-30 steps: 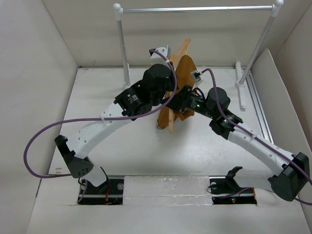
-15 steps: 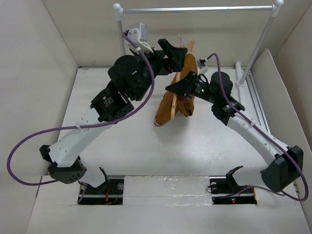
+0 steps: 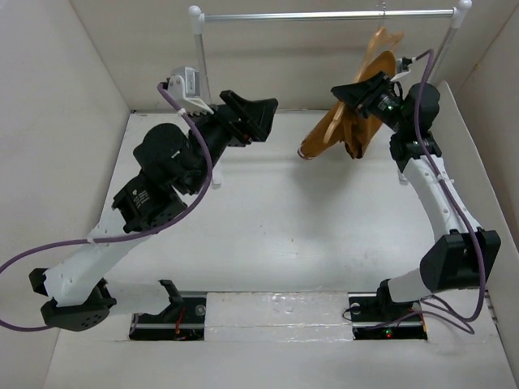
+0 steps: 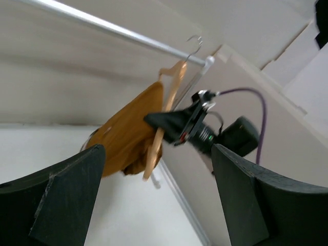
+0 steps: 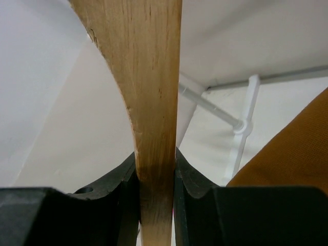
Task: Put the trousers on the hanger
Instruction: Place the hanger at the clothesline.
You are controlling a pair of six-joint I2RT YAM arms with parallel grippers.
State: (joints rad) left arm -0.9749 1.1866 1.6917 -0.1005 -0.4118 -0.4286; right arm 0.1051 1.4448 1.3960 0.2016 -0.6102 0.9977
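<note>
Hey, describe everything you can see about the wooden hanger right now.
The hanger is thin, light-tan wood with visible grain and a small metal hook. It hangs tilted in the air at the far right, held up by the right gripper, which clamps one wooden arm. The rust-brown trousers are draped over it. Its hook sits right at the silver rail; whether it rests on the rail is unclear.

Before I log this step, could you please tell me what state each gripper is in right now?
Left gripper: open, holding nothing.
Right gripper: closed on the hanger, which carries the trousers.
</note>
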